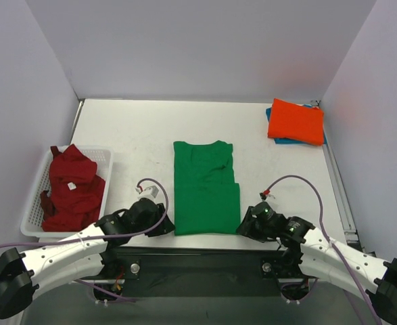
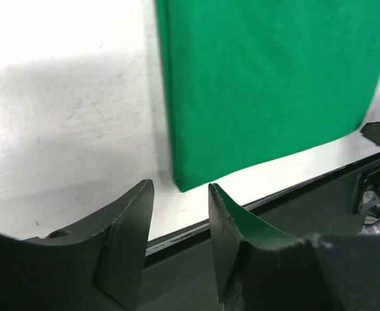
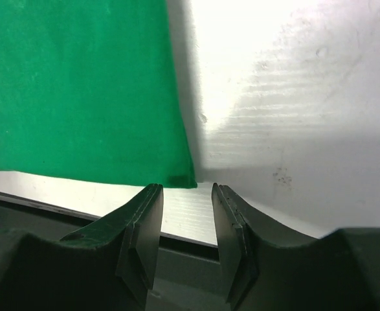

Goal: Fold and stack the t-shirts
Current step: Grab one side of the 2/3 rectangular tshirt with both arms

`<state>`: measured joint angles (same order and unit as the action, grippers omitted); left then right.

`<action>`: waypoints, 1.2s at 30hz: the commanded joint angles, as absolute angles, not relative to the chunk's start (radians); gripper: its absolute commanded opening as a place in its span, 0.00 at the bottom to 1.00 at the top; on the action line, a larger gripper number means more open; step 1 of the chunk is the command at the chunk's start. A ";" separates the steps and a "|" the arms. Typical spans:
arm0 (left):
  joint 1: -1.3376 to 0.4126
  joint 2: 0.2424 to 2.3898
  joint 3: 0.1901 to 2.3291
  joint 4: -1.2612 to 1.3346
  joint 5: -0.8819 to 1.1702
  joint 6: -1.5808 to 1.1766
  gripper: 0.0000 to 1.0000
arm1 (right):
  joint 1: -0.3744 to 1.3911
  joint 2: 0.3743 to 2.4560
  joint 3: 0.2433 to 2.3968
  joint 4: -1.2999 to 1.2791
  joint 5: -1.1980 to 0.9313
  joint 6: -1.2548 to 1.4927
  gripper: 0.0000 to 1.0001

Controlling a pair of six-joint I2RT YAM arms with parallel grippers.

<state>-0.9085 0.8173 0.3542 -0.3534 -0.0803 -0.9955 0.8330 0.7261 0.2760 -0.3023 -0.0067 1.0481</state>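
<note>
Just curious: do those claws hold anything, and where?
Nothing held: left claw and right claw sit open by the near corners of the green shirt.

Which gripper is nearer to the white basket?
Left. The left gripper sits just right of the basket; the right gripper is beyond the green shirt.

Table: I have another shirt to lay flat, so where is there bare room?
Bare: the strip between basket and green shirt, the wider patch from green shirt to orange shirt, and the far band by the back wall. Crowded: the near edge, where left gripper and right gripper flank the green shirt.
</note>
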 commanded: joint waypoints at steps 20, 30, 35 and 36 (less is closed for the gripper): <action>-0.963 0.920 0.241 -0.190 -0.074 -1.109 0.44 | 0.835 0.667 0.127 -0.221 -0.021 1.224 0.34; -1.005 1.008 0.244 -0.135 -0.115 -1.149 0.37 | 0.835 0.673 0.143 -0.230 -0.003 1.203 0.28; -1.009 0.948 0.287 -0.173 -0.133 -1.137 0.07 | 0.836 0.663 0.172 -0.247 -0.003 1.163 0.11; -1.012 0.936 0.301 -0.187 -0.136 -1.132 0.04 | 0.838 0.658 0.181 -0.265 -0.003 1.155 0.08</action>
<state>-1.0035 0.9710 0.2581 -0.1040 -0.0982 -1.1484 0.8330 0.6628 0.1555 -0.1707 -0.0479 1.1908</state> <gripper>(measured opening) 0.081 0.101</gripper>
